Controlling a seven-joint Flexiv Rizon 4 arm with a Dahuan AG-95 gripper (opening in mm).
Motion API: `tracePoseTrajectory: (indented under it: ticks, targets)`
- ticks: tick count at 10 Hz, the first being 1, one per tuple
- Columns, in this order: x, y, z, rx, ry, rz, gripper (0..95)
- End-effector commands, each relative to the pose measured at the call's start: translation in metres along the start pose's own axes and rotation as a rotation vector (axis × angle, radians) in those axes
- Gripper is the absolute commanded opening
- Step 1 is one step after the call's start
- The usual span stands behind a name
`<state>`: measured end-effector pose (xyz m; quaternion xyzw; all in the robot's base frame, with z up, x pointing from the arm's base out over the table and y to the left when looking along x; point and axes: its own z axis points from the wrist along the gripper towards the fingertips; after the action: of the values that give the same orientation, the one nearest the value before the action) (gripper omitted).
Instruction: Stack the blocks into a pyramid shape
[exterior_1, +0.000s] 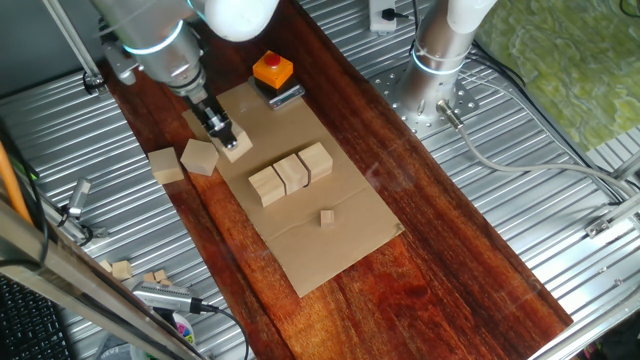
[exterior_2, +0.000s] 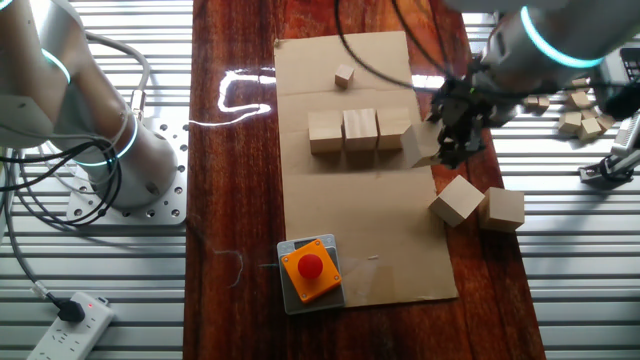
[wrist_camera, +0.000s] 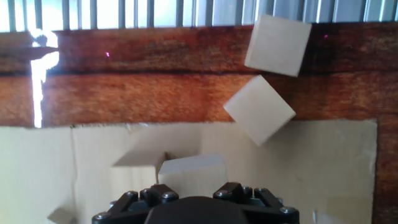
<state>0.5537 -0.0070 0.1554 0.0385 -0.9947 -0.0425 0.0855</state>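
Three pale wooden blocks lie side by side in a row on the cardboard sheet. My gripper is shut on a fourth block, held slightly above the cardboard just past the row's end. Its shadow falls on the sheet beside it. Two loose blocks rest on the dark wood beyond the cardboard edge. In the hand view the nearer of them is turned diagonally and the farther one lies square.
A tiny wooden cube sits on the cardboard. An orange box with a button stands at the sheet's other end. A second arm's base is bolted beside the board. Small wood scraps lie on the metal slats.
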Motion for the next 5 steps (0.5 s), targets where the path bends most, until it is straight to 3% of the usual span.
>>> tracePoseTrajectory:
  ticks: [1,2,3,5]
  targets:
    - [-0.0031,0.0058,0.0024,0.024,-0.015,0.006,0.0]
    - [-0.0031,0.0058,0.0024,0.062,-0.034,-0.001,0.0]
    - [-0.0031,0.0058,0.0024,0.080,-0.040,0.005,0.0]
    - [-0.0031,0.0058,0.0024,0.089,-0.047,0.004,0.0]
